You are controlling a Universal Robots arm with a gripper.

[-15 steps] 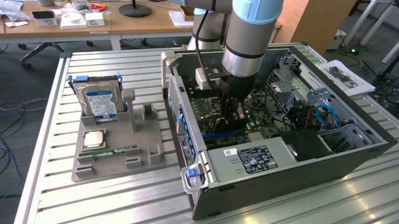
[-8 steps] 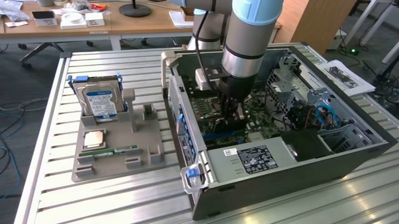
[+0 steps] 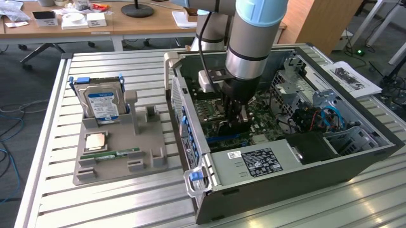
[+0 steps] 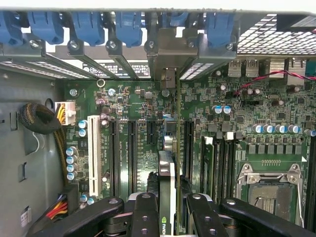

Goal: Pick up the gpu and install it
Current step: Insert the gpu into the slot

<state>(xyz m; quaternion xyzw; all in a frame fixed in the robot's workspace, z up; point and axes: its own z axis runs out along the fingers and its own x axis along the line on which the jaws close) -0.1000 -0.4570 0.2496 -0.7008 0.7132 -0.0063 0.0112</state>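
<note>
Arm: the arm (image 3: 254, 42) stands nearly vertical and reaches down into the open computer case (image 3: 304, 166).
Gripper: the gripper (image 4: 173, 212) points straight down over the motherboard (image 4: 138, 98).
Jaws: narrowed on the gpu (image 4: 167, 182), one finger against each face.
Gpu: held upright and edge-on among the expansion slots (image 4: 131, 148), one end toward the blue clips (image 4: 89, 24); whether it is seated cannot be told.
Exterior view's left: a grey tray (image 3: 108, 168) with an upright hard drive (image 3: 101, 104) and a flat memory stick (image 3: 117, 154).

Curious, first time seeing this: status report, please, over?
Gripper shut on gpu, held edge-on at motherboard slots, inside case. Seating unclear. Nothing seen blocking.
</note>
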